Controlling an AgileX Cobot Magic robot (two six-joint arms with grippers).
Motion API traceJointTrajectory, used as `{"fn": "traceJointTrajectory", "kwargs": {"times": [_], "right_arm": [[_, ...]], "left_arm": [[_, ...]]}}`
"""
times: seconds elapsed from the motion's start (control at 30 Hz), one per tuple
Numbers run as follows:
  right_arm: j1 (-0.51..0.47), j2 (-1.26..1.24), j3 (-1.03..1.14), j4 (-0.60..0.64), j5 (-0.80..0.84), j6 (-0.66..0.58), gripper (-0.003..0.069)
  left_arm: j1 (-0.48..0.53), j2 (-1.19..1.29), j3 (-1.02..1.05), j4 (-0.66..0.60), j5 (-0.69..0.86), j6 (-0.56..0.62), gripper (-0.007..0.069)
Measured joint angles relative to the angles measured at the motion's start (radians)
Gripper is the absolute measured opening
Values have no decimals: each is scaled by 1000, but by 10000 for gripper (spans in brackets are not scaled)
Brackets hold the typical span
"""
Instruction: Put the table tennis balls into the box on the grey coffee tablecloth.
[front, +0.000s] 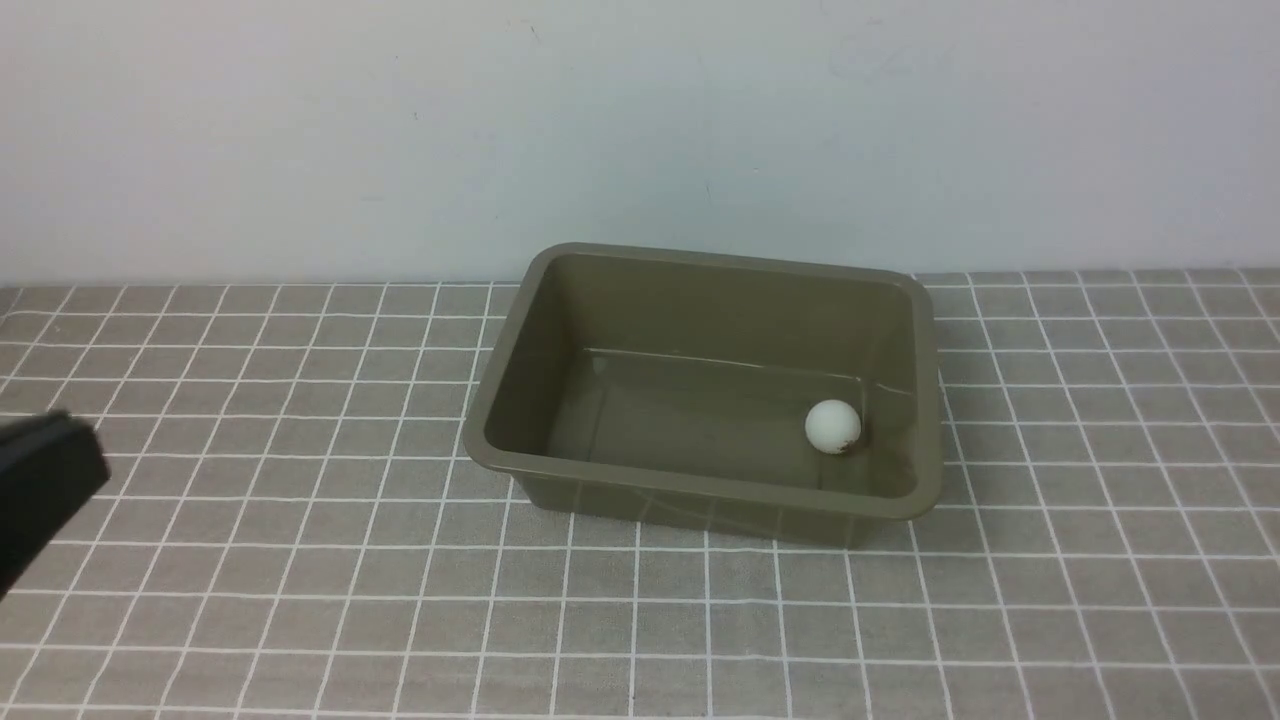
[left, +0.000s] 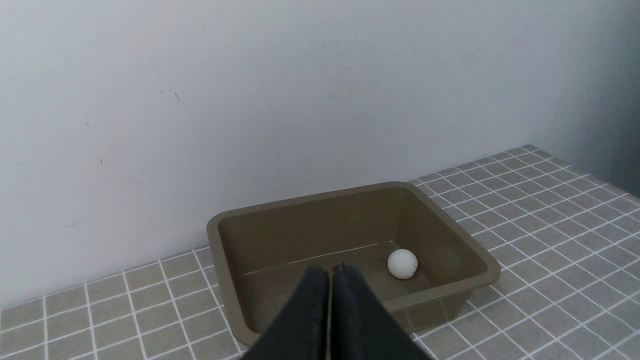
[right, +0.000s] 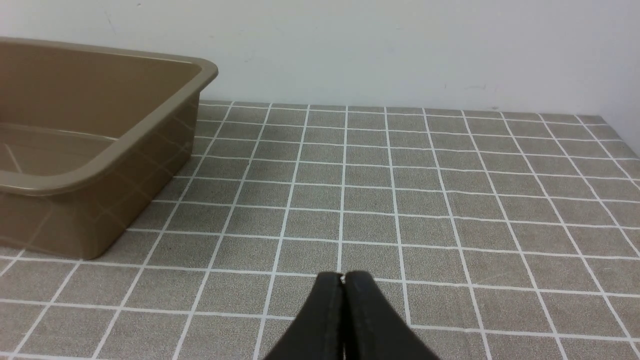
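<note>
Left wrist: ball (left: 402, 263) seemingly beyond pincer (left: 330, 272)

The ball (front: 832, 427) lies in the box (front: 700, 490), toward its right end.

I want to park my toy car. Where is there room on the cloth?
Bare cloth: the wide strip in front of the box, and the patches either side of it. Behind the box it is tight against the wall. The left gripper pokes in at the left edge.
</note>
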Motion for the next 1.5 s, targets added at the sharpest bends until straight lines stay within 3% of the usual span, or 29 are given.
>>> {"fn": "traceJointTrajectory", "kwargs": {"times": [0.3,0.4,0.77,1.0,1.5], "right_arm": [[0,0,0,0,0,0,-10],[0,0,0,0,0,0,-10],[0,0,0,0,0,0,-10],[0,0,0,0,0,0,-10],[0,0,0,0,0,0,-10]], "left_arm": [[0,-68,72,17,-9,17,-5],[7,-80,125,74,-52,16,-5],[320,-287,594,140,-252,-35,-5],[333,-326,612,154,-97,-35,-5],[339,-326,611,155,-87,-35,-5]]}}
